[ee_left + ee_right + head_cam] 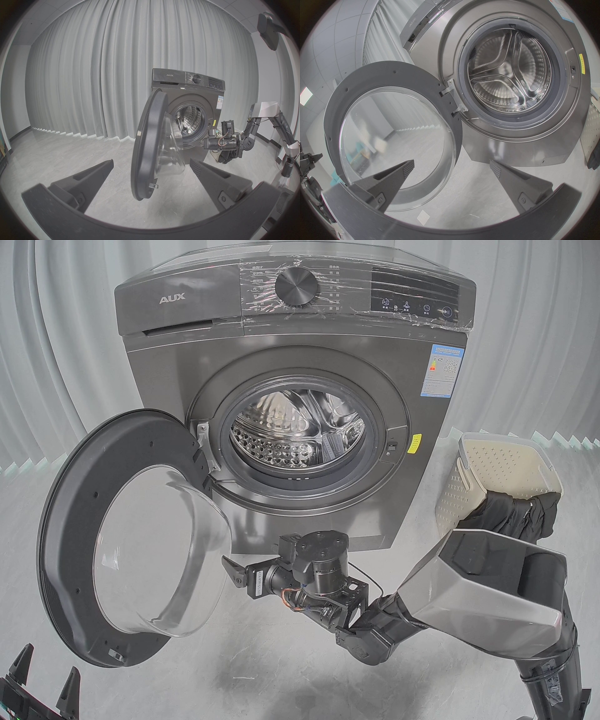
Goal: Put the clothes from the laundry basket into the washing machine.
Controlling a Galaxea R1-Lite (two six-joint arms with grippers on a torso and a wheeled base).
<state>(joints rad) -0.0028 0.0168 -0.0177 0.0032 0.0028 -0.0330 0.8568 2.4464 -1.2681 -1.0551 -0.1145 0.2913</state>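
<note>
The grey washing machine (294, 365) stands with its round door (75, 521) swung wide to the left, and its steel drum (297, 427) holds no clothes. To the machine's right is a white laundry basket (500, 468) with black clothes (519, 515) draped over its front rim. My right gripper (234, 572) hangs low in front of the machine, below the drum opening and beside the door's glass bowl; it is open (451, 164) and holds nothing. My left gripper (50, 662) is open at the lower left, well short of the door (147, 147).
Pale curtains (56, 352) hang behind the machine. The open door blocks the floor left of the drum opening. Bare grey floor (250, 665) lies between me and the machine. The basket (590, 125) stands close against the machine's right side.
</note>
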